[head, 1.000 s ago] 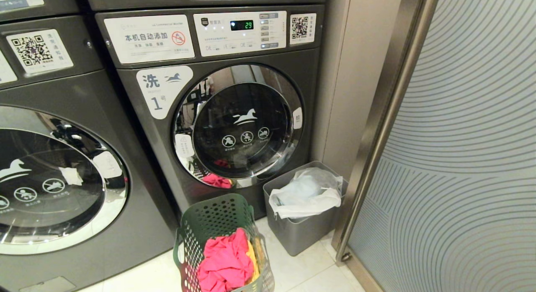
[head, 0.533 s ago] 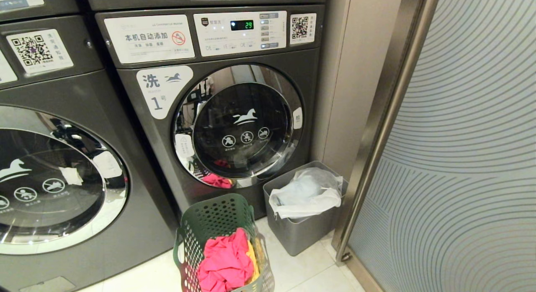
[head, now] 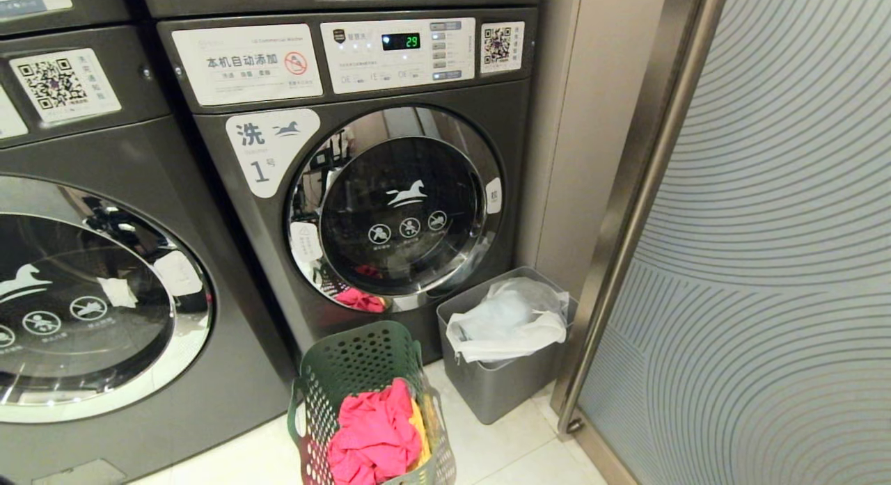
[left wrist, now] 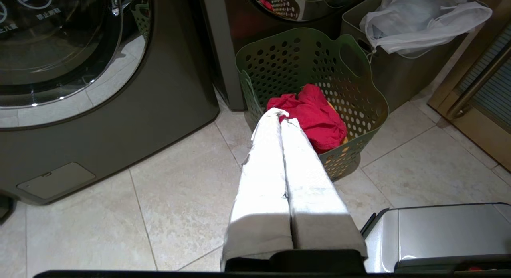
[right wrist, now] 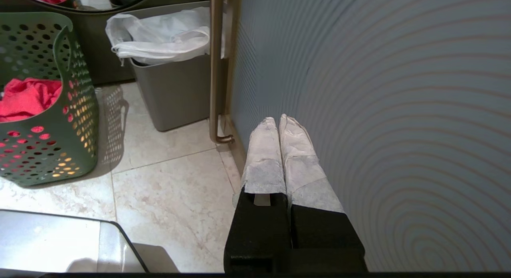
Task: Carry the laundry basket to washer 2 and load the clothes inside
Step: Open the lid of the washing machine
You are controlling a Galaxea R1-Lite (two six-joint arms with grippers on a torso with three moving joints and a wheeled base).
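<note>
The dark green perforated laundry basket [head: 362, 360] stands on the tile floor in front of the machine labelled 1 [head: 268, 151]. It holds the clothes: a bright pink-red garment [head: 372, 429] on top and a yellow-orange one [head: 420, 426] beside it. Washer 2's label is out of view; a like machine [head: 83, 297] with its door closed stands to the left. In the left wrist view my left gripper [left wrist: 282, 115] is shut and empty, hanging before the basket [left wrist: 303, 58]. My right gripper [right wrist: 278, 119] is shut and empty by the patterned panel, well right of the basket [right wrist: 76, 110]. Neither arm shows in the head view.
A solid grey bin [head: 494, 387] with a white bag stands right of the basket, against the wall. A metal-framed frosted panel [head: 766, 262] closes off the right side. The door of the machine labelled 1 [head: 404, 207] is closed. My own base [left wrist: 435, 234] shows low down.
</note>
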